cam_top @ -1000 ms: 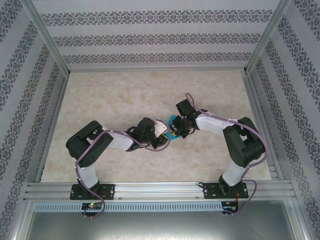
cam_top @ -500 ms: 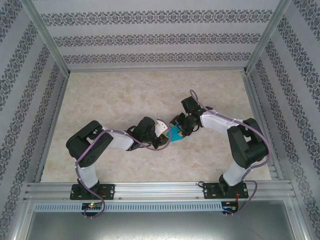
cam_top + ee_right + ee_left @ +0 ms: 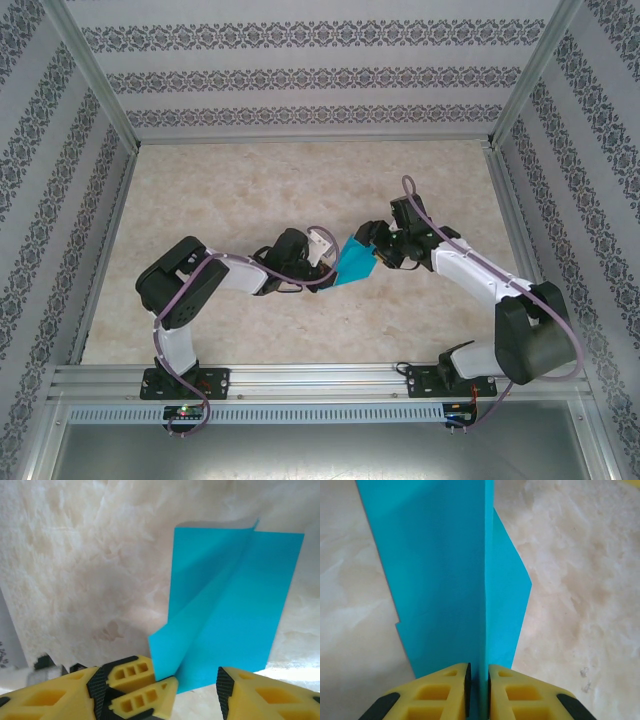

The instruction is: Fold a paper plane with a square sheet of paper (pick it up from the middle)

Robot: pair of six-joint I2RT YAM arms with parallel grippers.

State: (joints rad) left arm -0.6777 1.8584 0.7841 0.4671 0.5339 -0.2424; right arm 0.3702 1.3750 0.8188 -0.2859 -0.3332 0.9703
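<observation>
The teal-blue sheet of paper (image 3: 354,262) is folded into a narrow layered piece with a raised centre ridge (image 3: 440,580). It is a creased folded shape, not a slim dart. My left gripper (image 3: 479,680) is shut on that ridge at the near end, with flaps spreading to either side above the table. In the top view the left gripper (image 3: 332,266) meets the paper from the left. My right gripper (image 3: 376,250) stands open just right of the paper, holding nothing. In the right wrist view the paper (image 3: 235,605) and the left gripper's yellow fingers (image 3: 142,690) sit between my right gripper's (image 3: 159,687) spread fingers.
The beige marbled table (image 3: 250,190) is fenced by an aluminium frame (image 3: 310,141) and patterned walls. Both arms bend in toward the middle. A metal rail (image 3: 320,378) runs along the near edge by the arm bases.
My right gripper has opened, let go of the paper and drawn back to the right. My left gripper keeps its hold, and more of the paper now shows between the two.
</observation>
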